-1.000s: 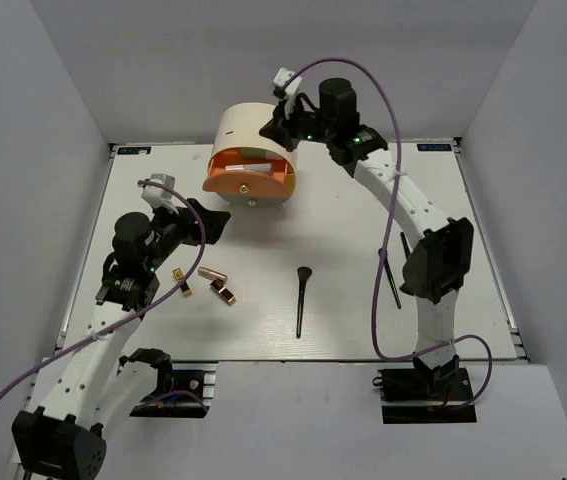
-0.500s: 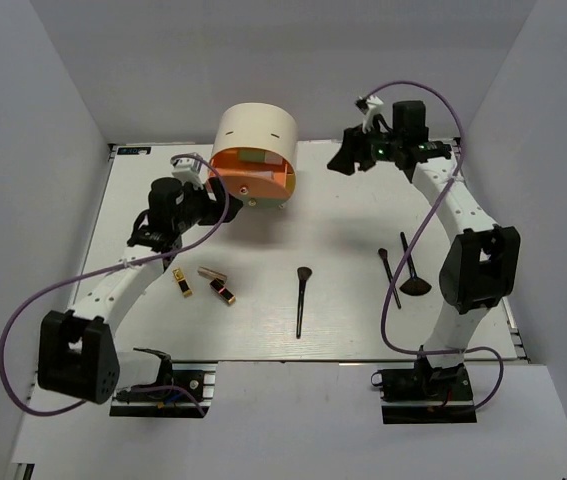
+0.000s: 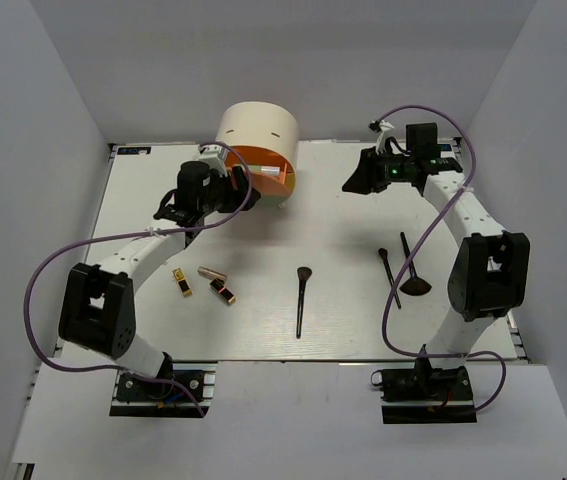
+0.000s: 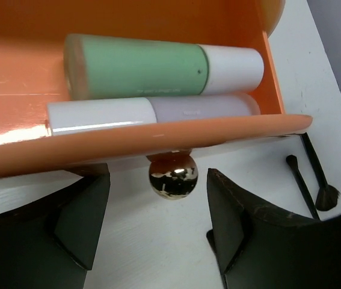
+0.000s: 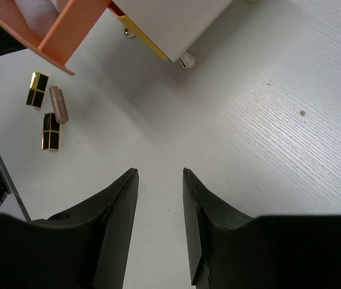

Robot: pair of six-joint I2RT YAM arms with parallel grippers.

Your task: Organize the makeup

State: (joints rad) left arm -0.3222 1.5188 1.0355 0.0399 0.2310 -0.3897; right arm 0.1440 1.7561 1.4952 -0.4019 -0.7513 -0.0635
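My left gripper [image 4: 158, 195] spread around drawer knob [image 4: 173, 174], not touching; my right gripper [image 5: 160, 180] part open, empty. Green bottle [image 4: 140, 65], white tube [image 4: 98, 113] lie in drawer [image 4: 128, 144]. Lipsticks [image 3: 223, 292] on table [image 3: 363, 320]: light, hard, probably slippery; pinch mid-body.

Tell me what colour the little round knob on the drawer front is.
Shiny metallic gold. The knob shows best in the left wrist view, just below the orange drawer.

Bright, even overhead light, soft shadows, glare on the gold knob [image 4: 173, 174] and glossy orange drawer [image 4: 128, 142].
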